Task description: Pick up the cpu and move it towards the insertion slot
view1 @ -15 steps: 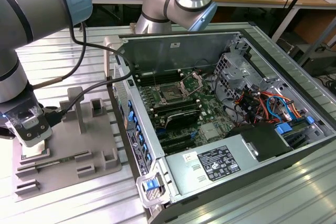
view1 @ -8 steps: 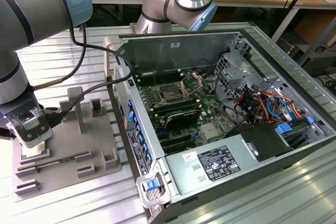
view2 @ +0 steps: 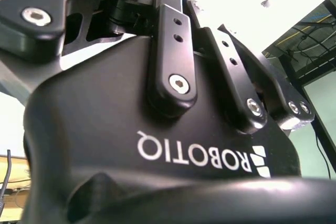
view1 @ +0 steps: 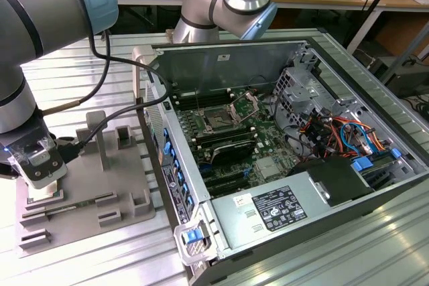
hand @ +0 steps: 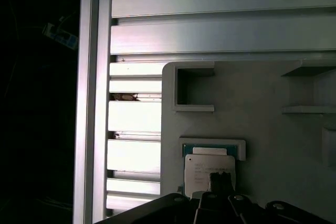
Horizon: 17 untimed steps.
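Gripper lowered over the cpu on its plate, well apart from the insertion slot.

The cpu lies flat, silver lid up, against a raised bracket on the grey plate, probably so that it sits at a known spot for a straight-down grasp. It is close to square, so it has no real long axis, and its sides run parallel with the bracket. The gripper is closed, but not on it. The plate rests on the slatted bench at the exterior view's left. The insertion slot sits in the open computer case to the right, its metal flap seemingly raised to receive the cpu.
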Available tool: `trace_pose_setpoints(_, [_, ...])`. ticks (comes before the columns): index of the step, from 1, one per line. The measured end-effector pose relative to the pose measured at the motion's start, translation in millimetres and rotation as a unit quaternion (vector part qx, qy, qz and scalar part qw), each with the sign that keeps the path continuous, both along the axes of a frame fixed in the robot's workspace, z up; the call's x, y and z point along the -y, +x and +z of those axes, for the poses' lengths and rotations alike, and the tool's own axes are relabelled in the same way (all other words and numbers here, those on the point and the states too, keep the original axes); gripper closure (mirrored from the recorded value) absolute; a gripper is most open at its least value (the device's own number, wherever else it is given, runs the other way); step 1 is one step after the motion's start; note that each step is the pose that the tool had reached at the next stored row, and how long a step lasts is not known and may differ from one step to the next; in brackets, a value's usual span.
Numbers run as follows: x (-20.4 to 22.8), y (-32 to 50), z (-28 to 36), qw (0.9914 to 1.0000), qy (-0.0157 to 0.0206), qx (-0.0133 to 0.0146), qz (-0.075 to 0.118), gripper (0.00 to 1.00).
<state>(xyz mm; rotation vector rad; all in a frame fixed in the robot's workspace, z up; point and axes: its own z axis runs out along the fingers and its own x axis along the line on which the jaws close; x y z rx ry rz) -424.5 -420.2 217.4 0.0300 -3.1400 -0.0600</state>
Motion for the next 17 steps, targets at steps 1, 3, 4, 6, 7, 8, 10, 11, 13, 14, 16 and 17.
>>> trace_pose_setpoints(1, [0.0,0.0,0.0,1.0,0.0,0.0,0.0,0.82])
trace_pose_setpoints(3, [0.0,0.0,-0.1,1.0,0.0,0.0,0.0,0.76])
trace_pose_setpoints(4, [0.0,0.0,-0.1,1.0,0.0,0.0,0.0,0.7])
trace_pose_setpoints(6, [0.0,0.0,-0.1,1.0,0.0,0.0,0.0,0.58])
trace_pose_setpoints(7, [0.0,0.0,-0.2,1.0,0.0,0.0,0.0,0.58])
trace_pose_setpoints(8, [0.0,0.0,-0.2,1.0,0.0,0.0,0.0,0.52])
trace_pose_setpoints(10, [0.0,0.0,-0.2,1.0,0.0,0.0,0.0,0.46])
trace_pose_setpoints(11, [0.0,0.0,-0.2,1.0,0.0,0.0,0.0,0.39])
trace_pose_setpoints(13, [0.0,0.0,-0.3,1.0,0.0,0.0,0.0,0.39])
trace_pose_setpoints(14, [0.0,0.0,-0.4,1.0,0.0,0.0,0.0,0.39])
trace_pose_setpoints(16, [0.0,0.0,-0.3,1.0,0.0,0.0,0.0,0.39])
trace_pose_setpoints(17, [0.0,0.0,-0.4,1.0,0.0,0.0,0.0,0.39])
